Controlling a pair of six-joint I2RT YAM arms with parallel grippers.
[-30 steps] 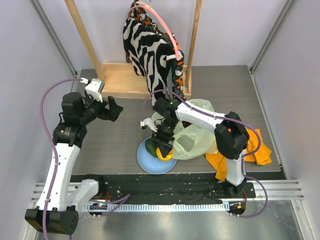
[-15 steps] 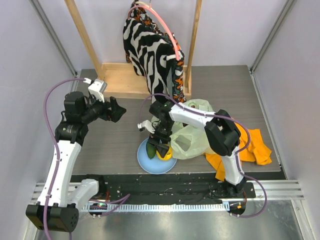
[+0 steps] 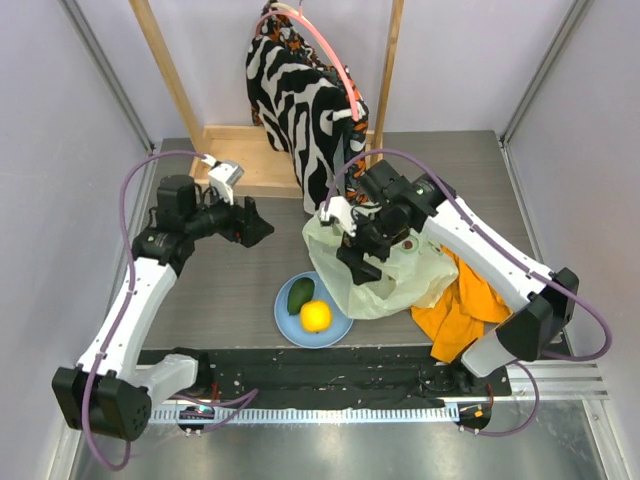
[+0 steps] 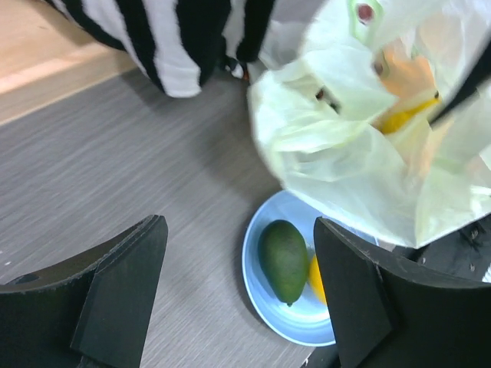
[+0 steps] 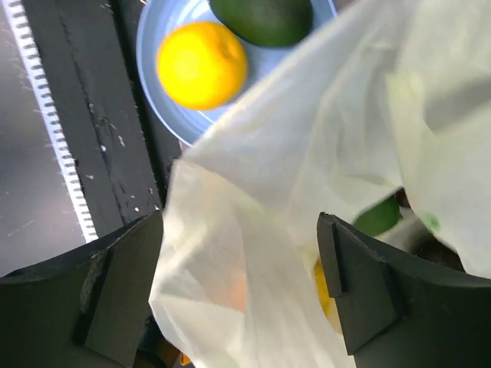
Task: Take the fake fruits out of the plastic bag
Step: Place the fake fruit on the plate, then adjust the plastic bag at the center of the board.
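The pale yellow-green plastic bag (image 3: 395,275) lies crumpled right of the light blue plate (image 3: 286,318). On the plate lie a dark green avocado (image 3: 300,295) and a round yellow-orange fruit (image 3: 316,316). My right gripper (image 3: 358,262) is open and empty, hovering over the bag's left part. In the right wrist view the bag (image 5: 307,138) fills the space under the open gripper (image 5: 239,218); a green fruit (image 5: 380,217) and yellow and orange shapes show through it. My left gripper (image 3: 262,228) is open and empty, left of the bag; its view shows the avocado (image 4: 284,261) and the bag (image 4: 360,153).
A zebra-patterned garment (image 3: 300,100) hangs on a wooden frame (image 3: 235,150) at the back. An orange cloth (image 3: 465,305) lies under the bag's right side. A black strip (image 3: 330,375) runs along the near table edge.
My right gripper has risen from the plate and moved right over the bag, leaving the yellow-orange fruit on the plate. My left gripper has swung right toward the bag.
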